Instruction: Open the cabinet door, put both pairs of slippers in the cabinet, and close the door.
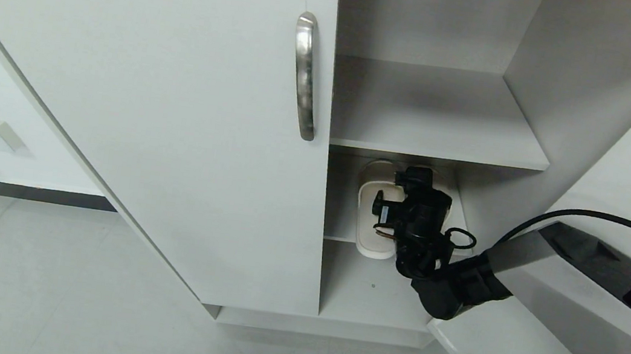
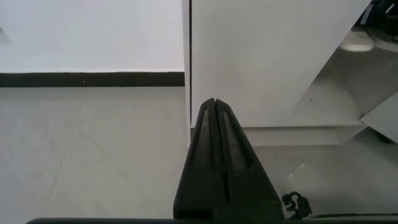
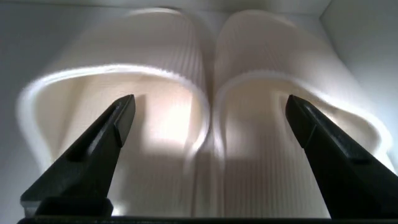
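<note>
- Jaws spread wide on the right end effector (image 3: 209, 102), one finger inside the opening of each slipper; nothing is pinched.
- Step in hand, by my reading: leaving this pair on the shelf. Draw the end effector straight back along the line of the soles with the jaws wide, so neither finger catches a side wall and drags a shoe out.
- Slippers: cream-white, ribbed straps, thick soft-looking soles. The two lie side by side, touching, toes pointing into the cabinet (image 1: 578, 83).
- They rest on a low shelf (image 1: 340, 223) in the open right bay. Their near end sits at the shelf's front lip; whether it overhangs I cannot tell.
- Left end effector (image 2: 214, 109) is pressed together, holding nothing, low over the floor (image 2: 93, 155) before the closed left door (image 1: 150, 88).
</note>
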